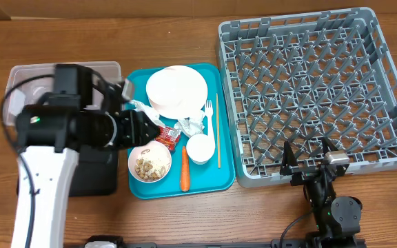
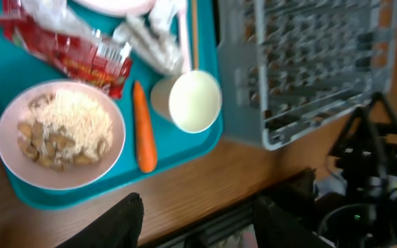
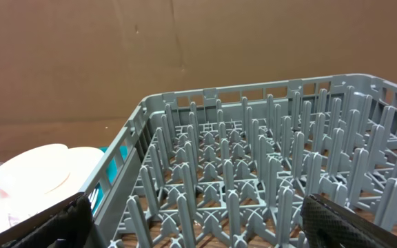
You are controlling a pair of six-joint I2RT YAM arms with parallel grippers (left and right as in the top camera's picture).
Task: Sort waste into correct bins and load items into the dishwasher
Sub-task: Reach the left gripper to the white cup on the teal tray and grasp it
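Note:
My left gripper (image 1: pixel 150 129) hovers over the left side of the teal tray (image 1: pixel 209 180), beside the red wrapper (image 1: pixel 168 136) and the crumpled napkins (image 1: pixel 189 126). Its jaws stand apart with nothing between them (image 2: pixel 198 222). The left wrist view shows the wrapper (image 2: pixel 81 58), the bowl (image 2: pixel 5 134) of crumbs, the carrot (image 2: pixel 143 131) and the cup (image 2: pixel 193 102). A plate (image 1: pixel 176 89), fork (image 1: pixel 210 114) and wooden stick (image 1: pixel 218 131) also lie on the tray. My right gripper (image 1: pixel 309 153) waits open at the near edge of the grey rack (image 1: pixel 316 89), nothing in it (image 3: pixel 198 224).
A clear tub (image 1: pixel 26 76) sits at the far left, partly under my left arm. The black tray (image 1: pixel 95 176) lies in front of it, beside the teal tray. The rack (image 3: pixel 253 172) holds nothing. Bare wood runs along the table's front edge.

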